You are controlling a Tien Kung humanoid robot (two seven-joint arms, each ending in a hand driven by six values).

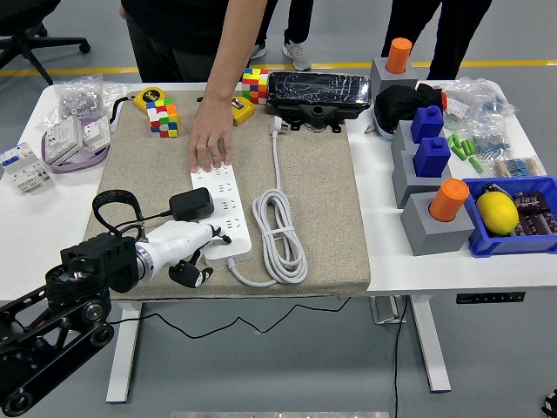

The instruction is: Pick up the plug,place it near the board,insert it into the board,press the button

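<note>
The white power strip (pixel 221 209) lies lengthwise on the beige mat (pixel 322 218). A black plug (pixel 191 204) sits at the strip's left edge, its black cable (pixel 116 199) looping off to the left. My left hand (pixel 202 248), white with dark fingertips, reaches in from the lower left. Its fingers (pixel 216 233) stretch onto the near end of the strip, just below the plug, and hold nothing; the thumb (pixel 191 275) hangs below. A person's hand (pixel 211 139) presses flat on the strip's far end. The right arm is out of view.
The strip's white cord (pixel 280 231) lies coiled to its right. Puzzle cubes (pixel 162 117), a yellow tape measure (pixel 150 94) and a black case (pixel 318 91) line the mat's far edge. Grey blocks with blue and orange pieces (pixel 431 174) and a blue bin (pixel 513 213) stand at the right.
</note>
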